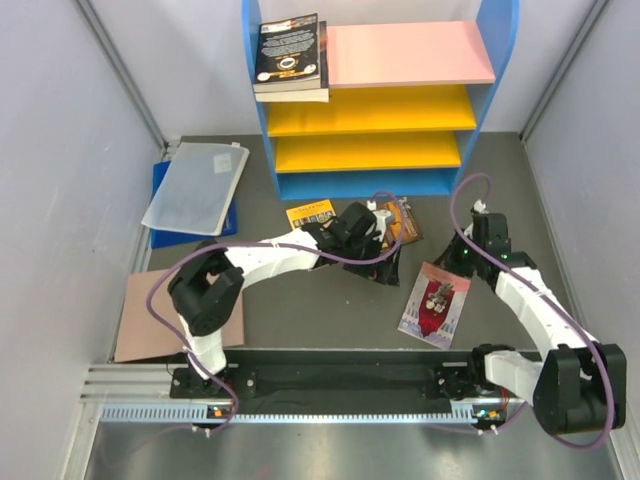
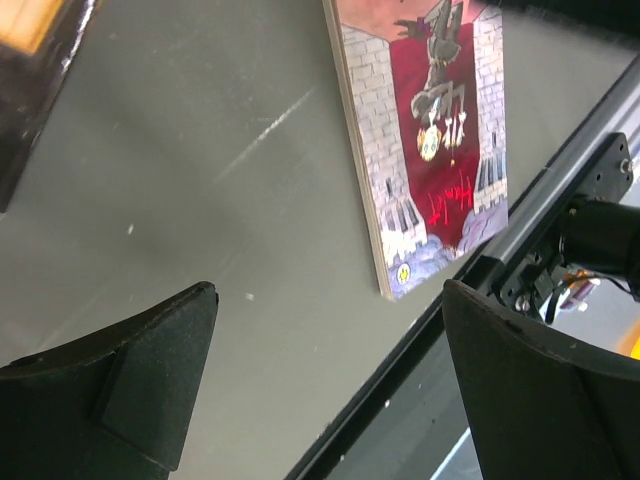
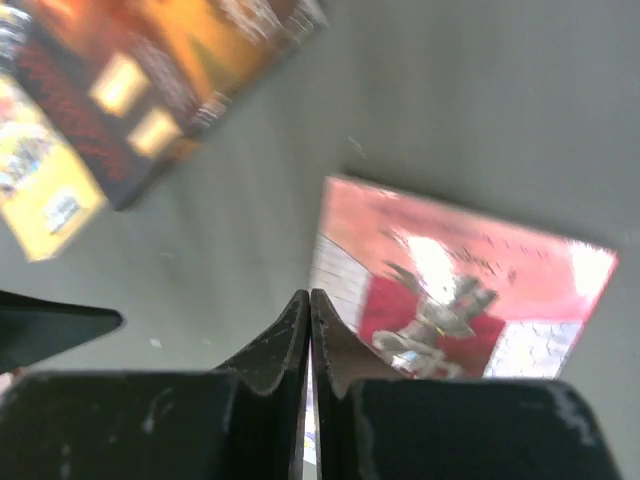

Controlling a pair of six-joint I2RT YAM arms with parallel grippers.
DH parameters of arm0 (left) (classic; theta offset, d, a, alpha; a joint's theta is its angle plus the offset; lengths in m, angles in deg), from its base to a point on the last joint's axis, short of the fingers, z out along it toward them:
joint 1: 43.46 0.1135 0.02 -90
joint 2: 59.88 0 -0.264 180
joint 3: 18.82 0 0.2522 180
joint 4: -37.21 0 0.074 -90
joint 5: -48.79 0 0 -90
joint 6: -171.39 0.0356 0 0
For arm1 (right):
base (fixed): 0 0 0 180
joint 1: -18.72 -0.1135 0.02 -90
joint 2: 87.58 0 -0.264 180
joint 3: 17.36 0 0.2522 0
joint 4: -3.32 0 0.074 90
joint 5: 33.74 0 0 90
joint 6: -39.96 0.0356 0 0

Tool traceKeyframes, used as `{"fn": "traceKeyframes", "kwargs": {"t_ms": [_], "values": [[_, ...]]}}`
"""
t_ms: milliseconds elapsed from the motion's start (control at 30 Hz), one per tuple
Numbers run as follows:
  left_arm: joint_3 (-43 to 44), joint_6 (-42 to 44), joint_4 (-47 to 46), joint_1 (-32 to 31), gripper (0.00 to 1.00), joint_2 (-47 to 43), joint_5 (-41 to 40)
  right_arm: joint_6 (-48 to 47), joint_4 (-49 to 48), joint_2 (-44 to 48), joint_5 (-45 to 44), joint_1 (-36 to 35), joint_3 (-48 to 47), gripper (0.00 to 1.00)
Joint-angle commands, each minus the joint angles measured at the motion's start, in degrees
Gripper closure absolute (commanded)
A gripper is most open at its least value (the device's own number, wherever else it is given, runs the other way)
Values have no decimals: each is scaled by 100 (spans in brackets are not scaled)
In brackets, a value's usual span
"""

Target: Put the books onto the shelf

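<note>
Books on the shelf: one stack at the left end of the pink top board. The black book with a gold emblem (image 1: 288,48) is on top; under it another book shows, with a dark strip of cover and a pale edge.
Books on the desk: three. The yellow book (image 1: 310,213) lies just near of the shelf, the dark orange-glow book (image 1: 405,225) to its right, and the pale book with a dark-red figure (image 1: 435,303) nearer and further right, apart from the others.
Shelf (image 1: 495,95): one, at the far centre, with a blue frame, one pink board and two yellow boards.
Left pincer (image 2: 328,300): spread wide over bare desk (image 1: 300,310), with the pale book off to one side.
Right pincer (image 3: 308,310): fingers pressed together, gripping nothing, above the desk beside the pale book.
Hidden or unclear: the left arm covers part of the dark book; I cannot tell how many books are in the stack; the right wrist view is blurred.
Others: one translucent folder on a blue board (image 1: 195,188) at far left; one brown cardboard sheet (image 1: 150,325) at near left.
</note>
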Motion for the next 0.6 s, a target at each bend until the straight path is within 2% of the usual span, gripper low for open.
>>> {"fn": "traceKeyframes", "kwargs": {"t_ms": [0,200,333,567], "values": [[490,-56,-322,-175,1,325,16,677,499,87,-365,42,451,100],[938,-56,-181,-333,1,887,68,1038,921,525,-1278,261,627,100],[1123,-91,-199,-430,1,1073,130,934,1281,676,-1816,464,443,100],[1395,-117,-85,-527,1,1398,112,591,1124,-209,-1720,895,293,100]]}}
